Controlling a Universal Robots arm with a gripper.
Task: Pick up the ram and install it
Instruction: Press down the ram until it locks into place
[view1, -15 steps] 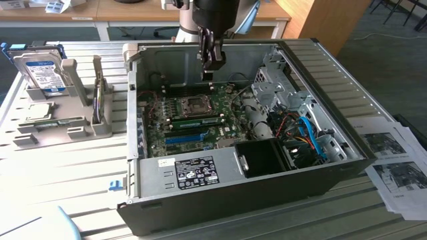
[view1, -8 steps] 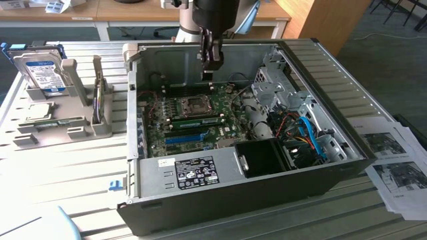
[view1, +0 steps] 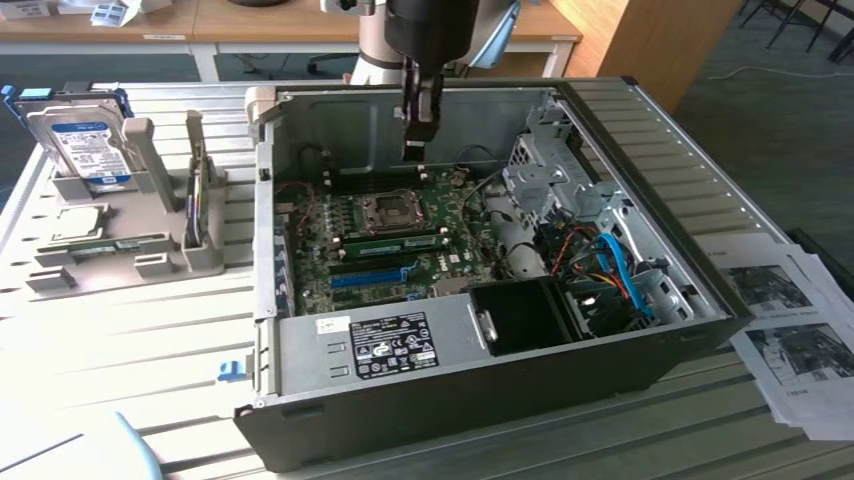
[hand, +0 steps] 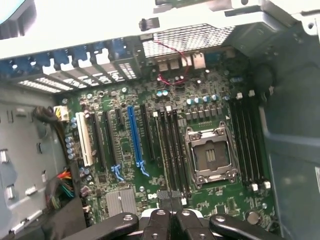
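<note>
The computer case (view1: 627, 130) is matt grey sheet metal outside with bare, dull steel panels inside, and its motherboard (hand: 165, 145) is a glossy green board carrying a shiny metal CPU socket (hand: 210, 155) and a smooth blue plastic slot (hand: 135, 135). The claw (hand: 170, 220) is glossy black plastic. At the case's nine o'clock a matt grey plastic rack (view1: 120, 250) holds a hard drive (view1: 83, 145) with a glossy blue-white label, all on a pale slatted tabletop (view1: 134, 340), with printed paper sheets (view1: 787, 320) at three o'clock.
</note>
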